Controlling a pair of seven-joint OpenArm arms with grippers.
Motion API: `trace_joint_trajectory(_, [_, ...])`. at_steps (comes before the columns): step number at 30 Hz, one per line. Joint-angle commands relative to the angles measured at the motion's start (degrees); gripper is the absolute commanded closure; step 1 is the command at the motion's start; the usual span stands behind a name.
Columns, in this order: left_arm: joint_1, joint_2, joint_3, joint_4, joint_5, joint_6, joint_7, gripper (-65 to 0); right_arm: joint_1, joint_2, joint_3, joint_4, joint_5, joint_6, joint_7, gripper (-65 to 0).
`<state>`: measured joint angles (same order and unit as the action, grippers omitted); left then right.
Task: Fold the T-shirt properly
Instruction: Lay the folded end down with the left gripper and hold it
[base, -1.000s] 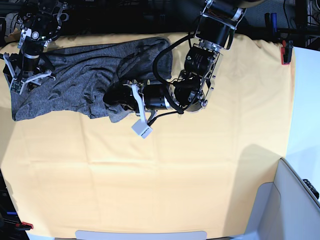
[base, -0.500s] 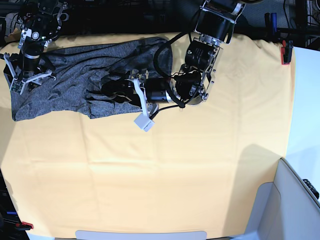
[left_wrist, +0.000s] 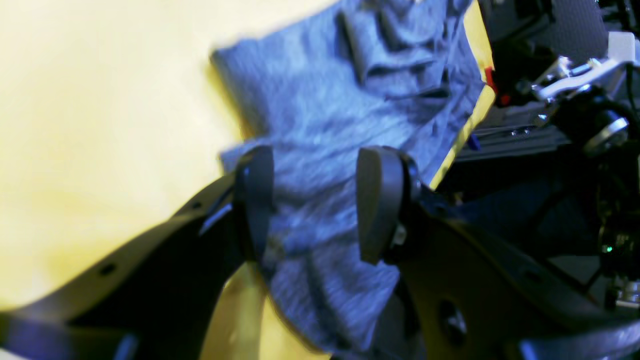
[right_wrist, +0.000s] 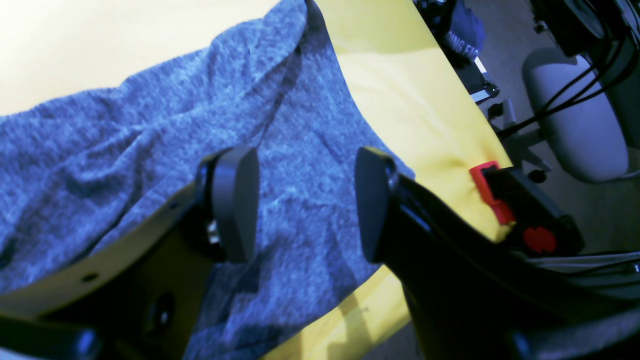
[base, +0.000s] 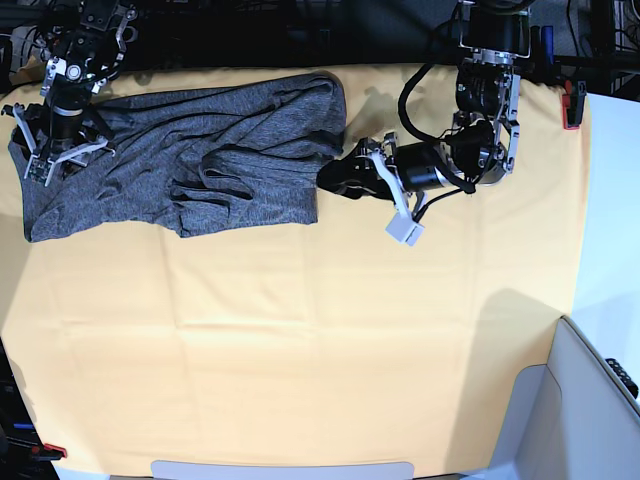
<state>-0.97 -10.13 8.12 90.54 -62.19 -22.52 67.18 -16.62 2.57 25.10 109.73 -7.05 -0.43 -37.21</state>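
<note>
While spread, T-shirt (base: 200, 160) beside parted left hand (base: 352, 178).

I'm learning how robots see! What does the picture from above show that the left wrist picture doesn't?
Only the base view shows the whole dark grey knit T-shirt lying bunched, the full yellow-orange cloth, and the right gripper open over the shirt's end.

Only the left wrist view shows the left gripper's black pads close up, spread apart, nothing between them.

Both show shirt, cloth and left gripper.
</note>
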Motion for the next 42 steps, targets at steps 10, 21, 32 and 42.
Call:
trace_joint_trajectory(10, [-0.5, -1.3, -0.2, -3.0, -1.1, -0.3, -0.9, -25.0, 1.3, 0.5, -4.0, 0.2, -0.2, -0.1, 1.8, -30.8])
trace_joint_trajectory(21, [-0.4, -1.4, -0.2, -3.0, -1.0, -0.3, -0.8, -25.0, 1.5, 0.5, -4.0, 0.2, -0.1, -0.1, 1.8, -30.8])
trace_joint_trajectory(32, [0.5, -1.5, -0.2, -3.0, -1.0, -0.3, -0.6, -25.0, 1.1, 0.5, -4.0, 0.2, -0.1, -0.1, 1.8, -30.8])
trace_joint_trajectory(42, [1.5, -1.5, -0.3, -3.0, -1.0, -0.3, -0.8, -25.0, 1.0, 0.5, -4.0, 0.2, -0.1, -0.1, 1.8, -30.8])
